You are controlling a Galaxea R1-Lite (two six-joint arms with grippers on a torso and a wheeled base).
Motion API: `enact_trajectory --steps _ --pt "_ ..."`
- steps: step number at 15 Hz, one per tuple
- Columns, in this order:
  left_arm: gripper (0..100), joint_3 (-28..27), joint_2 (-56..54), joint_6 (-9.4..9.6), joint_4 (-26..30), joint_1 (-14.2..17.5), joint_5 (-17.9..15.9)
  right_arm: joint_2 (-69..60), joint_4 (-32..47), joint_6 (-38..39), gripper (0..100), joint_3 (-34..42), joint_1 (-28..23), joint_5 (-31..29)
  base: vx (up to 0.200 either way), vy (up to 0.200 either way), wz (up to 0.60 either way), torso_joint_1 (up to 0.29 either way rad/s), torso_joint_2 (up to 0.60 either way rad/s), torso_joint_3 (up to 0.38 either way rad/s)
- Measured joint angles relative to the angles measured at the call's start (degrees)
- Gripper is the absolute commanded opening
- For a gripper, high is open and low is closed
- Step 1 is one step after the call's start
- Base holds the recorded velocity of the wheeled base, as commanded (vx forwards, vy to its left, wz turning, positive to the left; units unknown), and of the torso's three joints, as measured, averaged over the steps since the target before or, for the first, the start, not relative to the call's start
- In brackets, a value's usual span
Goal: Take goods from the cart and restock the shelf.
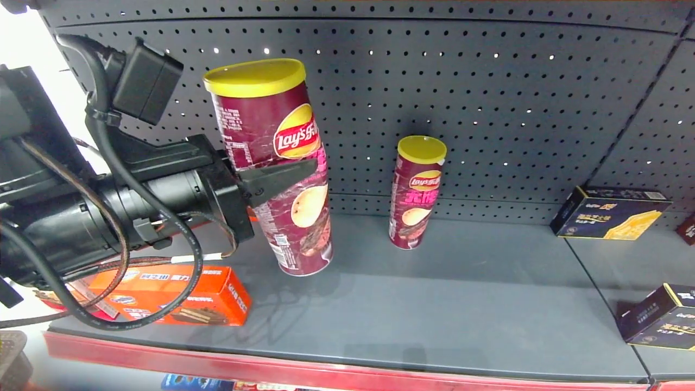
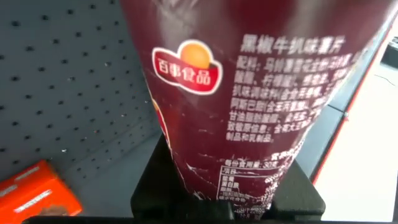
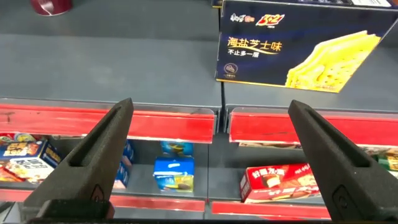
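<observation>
Orange box point(image 1: 179, 296) lies at the front left of the shelf point(image 1: 434, 315). Just above it, the left gripper point(image 1: 288, 182) is clamped around the middle of a maroon can point(image 1: 271, 130). The can is tilted, its base low over the grey deck; whether it touches cannot be told. Farther back, a second can point(image 1: 415, 195) stands upright near the pegboard point(image 1: 488, 108), well apart from the held one. The right gripper point(image 3: 211, 155) hangs empty, jaws spread wide, before the shelf's red lip, facing a dark box point(image 3: 298, 43). Given the lean, letting go now could send the can toppling or rolling toward the edge. A drift to the right could knock over the second can.
</observation>
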Motion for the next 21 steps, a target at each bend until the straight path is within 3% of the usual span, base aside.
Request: enact_trajectory --steps 11,15,21 --pt "0 1.22 -0.3 -0.05 -0.09 0.46 -0.05 0.0 0.0 -0.05 100 0.0 -0.05 0.02 0.0 0.0 -0.05 0.0 0.0 0.001" --pt "0 1.9 -0.45 -2.74 -3.24 0.55 0.04 0.0 0.0 -0.18 100 0.0 0.0 0.54 0.0 0.0 0.0 0.0 0.0 0.0" --pt "0 2.43 -0.52 -3.4 -4.3 0.06 0.23 0.72 0.16 -0.71 100 -0.05 0.35 1.3 0.0 0.0 0.0 0.0 0.0 0.0"
